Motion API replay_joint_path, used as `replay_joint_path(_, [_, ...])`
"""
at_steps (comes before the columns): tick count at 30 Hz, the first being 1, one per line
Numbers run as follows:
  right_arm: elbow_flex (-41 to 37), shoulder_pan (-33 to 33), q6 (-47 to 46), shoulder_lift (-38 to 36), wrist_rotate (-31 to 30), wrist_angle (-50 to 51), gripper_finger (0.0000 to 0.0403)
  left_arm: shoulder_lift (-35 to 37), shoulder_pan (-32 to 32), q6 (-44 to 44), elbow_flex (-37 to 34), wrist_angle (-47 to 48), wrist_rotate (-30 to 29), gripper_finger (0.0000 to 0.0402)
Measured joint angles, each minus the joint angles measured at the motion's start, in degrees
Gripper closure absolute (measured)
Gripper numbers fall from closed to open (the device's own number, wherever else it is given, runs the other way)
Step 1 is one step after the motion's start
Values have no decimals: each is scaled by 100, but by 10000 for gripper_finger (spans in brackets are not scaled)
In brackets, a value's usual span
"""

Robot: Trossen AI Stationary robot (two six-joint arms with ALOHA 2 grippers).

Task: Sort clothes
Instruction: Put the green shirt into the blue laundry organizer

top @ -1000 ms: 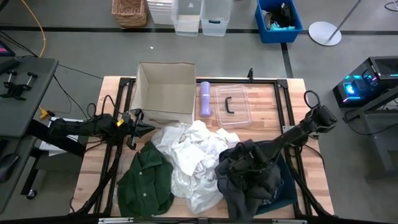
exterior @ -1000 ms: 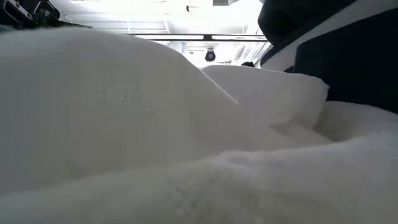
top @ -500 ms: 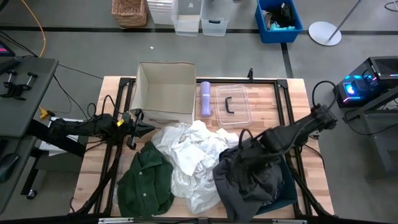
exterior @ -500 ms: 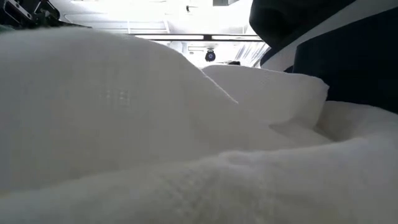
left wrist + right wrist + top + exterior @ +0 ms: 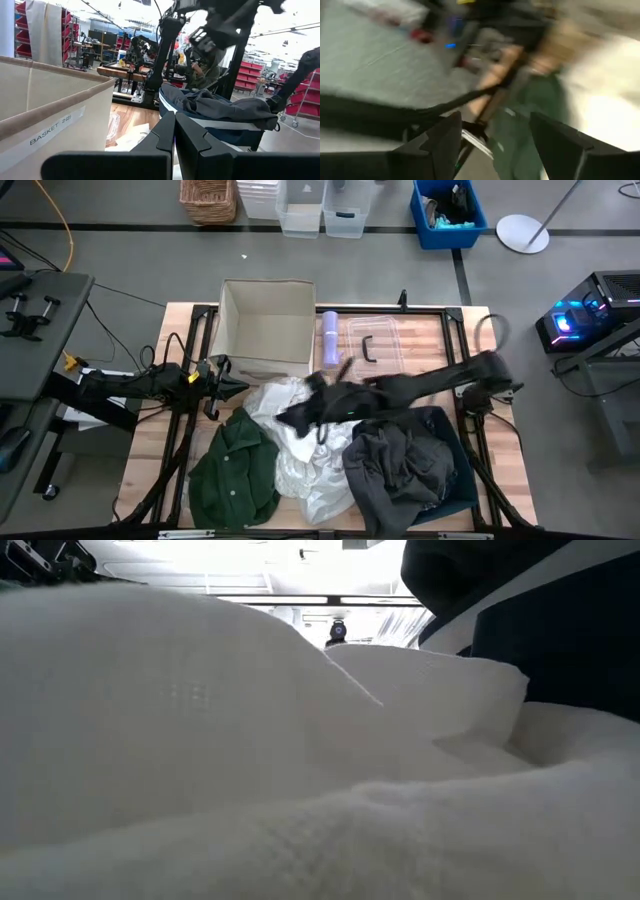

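Right gripper: blurred over white fabric, fingers apart, empty.
Left gripper: fingers together, beside box.
Low view: blocked by fabric.

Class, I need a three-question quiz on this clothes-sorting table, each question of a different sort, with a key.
1. True or false: the left gripper is shut.
2. Which garment lies nearest the table's left front corner? A) dark green shirt B) dark grey garment C) white fabric
3. Fill in: the right gripper reaches over the ____ fabric.

Key: 1 true; 2 A; 3 white.
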State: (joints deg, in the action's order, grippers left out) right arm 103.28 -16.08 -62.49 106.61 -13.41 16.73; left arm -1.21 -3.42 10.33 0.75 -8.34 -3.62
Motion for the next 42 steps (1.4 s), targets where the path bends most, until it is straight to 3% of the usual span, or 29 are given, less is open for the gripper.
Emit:
replay_joint_path(3, [260, 75, 1118, 750, 597, -1293, 173, 0, 0, 0, 0, -1, 2, 401])
replay_joint_path(5, [571, 77, 1708, 1227, 801, -1449, 173, 0, 0, 0, 0, -2, 2, 401])
replay_joint_path(9, [1226, 27, 3087, 2055, 734, -1072, 173, 0, 0, 0, 0, -2, 1, 401])
replay_joint_path(15, [2197, -93, 4546, 3010, 549, -798, 172, 0, 0, 0, 0, -2, 1, 401])
replay_joint_path(19, [2852, -204, 5409, 3492, 540, -100, 172, 0, 2, 0, 0, -2, 2, 401])
replay_joint_path(21, [3164, -312, 5811, 3640, 563, 208, 172, 0, 0, 0, 0, -2, 1, 401])
replay_joint_path(28, [3082, -794, 7360, 3655, 791, 453, 172, 0, 0, -2, 0, 17, 2, 401])
replay_joint_path(36, [3080, -1055, 7476, 3658, 383, 722, 172, 0, 0, -2, 0, 59, 0, 401])
replay_joint_path(42, [3076, -1103, 7747, 3755, -454, 828, 172, 0, 0, -5, 0, 66, 2, 401])
